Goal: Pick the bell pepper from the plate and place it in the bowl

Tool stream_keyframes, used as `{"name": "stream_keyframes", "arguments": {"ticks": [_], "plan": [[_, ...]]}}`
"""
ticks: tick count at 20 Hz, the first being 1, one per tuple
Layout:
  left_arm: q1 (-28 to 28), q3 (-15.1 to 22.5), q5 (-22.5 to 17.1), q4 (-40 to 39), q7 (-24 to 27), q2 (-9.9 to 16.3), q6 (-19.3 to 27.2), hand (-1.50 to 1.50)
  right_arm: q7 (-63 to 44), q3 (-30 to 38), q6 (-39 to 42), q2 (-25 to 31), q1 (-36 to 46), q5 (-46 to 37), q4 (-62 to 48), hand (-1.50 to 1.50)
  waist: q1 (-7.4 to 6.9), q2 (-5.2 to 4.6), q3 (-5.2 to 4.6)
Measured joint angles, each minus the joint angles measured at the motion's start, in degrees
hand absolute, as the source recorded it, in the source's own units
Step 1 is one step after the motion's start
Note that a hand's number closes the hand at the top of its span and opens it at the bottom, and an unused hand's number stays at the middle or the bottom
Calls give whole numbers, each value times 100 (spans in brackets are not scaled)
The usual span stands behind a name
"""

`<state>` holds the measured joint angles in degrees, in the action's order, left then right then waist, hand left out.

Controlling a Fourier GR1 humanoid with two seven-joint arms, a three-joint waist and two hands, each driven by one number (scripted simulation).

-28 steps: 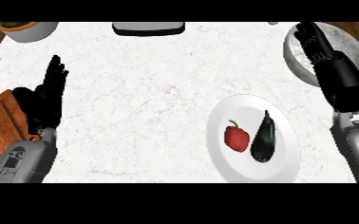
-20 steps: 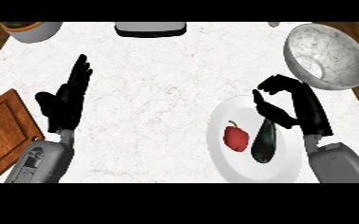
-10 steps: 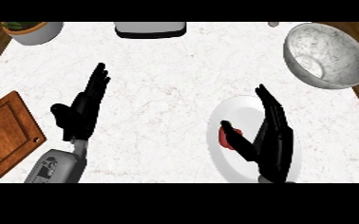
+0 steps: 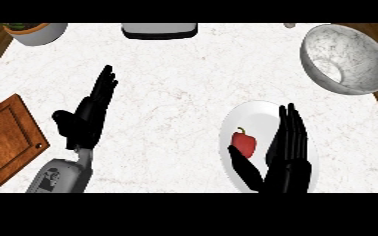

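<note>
A red bell pepper [image 4: 244,143] with a green stem lies on the white plate [image 4: 247,115] at the lower right. My right hand [image 4: 288,152] hovers over the plate just right of the pepper, fingers straight and pointing up, thumb reaching under the pepper's lower left; it is open. The hand hides the dark vegetable that lay on the plate. The grey speckled bowl [image 4: 343,57] stands at the upper right, well apart from the plate. My left hand [image 4: 87,115] rests open at the left, fingers up.
A brown wooden board [image 4: 18,135] lies at the left edge. A potted plant [image 4: 33,31] stands in the far left corner and a grey appliance [image 4: 159,30] at the back middle. White marble counter spreads between the hands.
My right hand came down from the bowl to the plate, opened flat and now sits beside the pepper, covering the dark vegetable. The view has shifted slightly.
</note>
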<state>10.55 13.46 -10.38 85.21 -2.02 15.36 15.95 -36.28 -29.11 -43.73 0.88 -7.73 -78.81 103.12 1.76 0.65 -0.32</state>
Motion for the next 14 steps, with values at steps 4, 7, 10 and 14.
{"name": "stream_keyframes", "arguments": {"ticks": [4,7,10,14], "plan": [[-111,74,49,139,-22,-41,9,0,-1344,-395,925,-52,55,-643,446,-150,-89,-20,8],[-83,112,110,118,-36,-98,29,0,-2212,-656,1649,-65,285,-866,608,-150,-133,-38,13],[-48,125,130,125,-39,-121,-6,0,-2707,-716,2297,-61,594,-762,741,-150,-174,-53,17],[-93,119,173,184,-63,-125,-25,0,-2998,-732,2630,-53,701,-542,604,-150,-198,-61,23]]}}
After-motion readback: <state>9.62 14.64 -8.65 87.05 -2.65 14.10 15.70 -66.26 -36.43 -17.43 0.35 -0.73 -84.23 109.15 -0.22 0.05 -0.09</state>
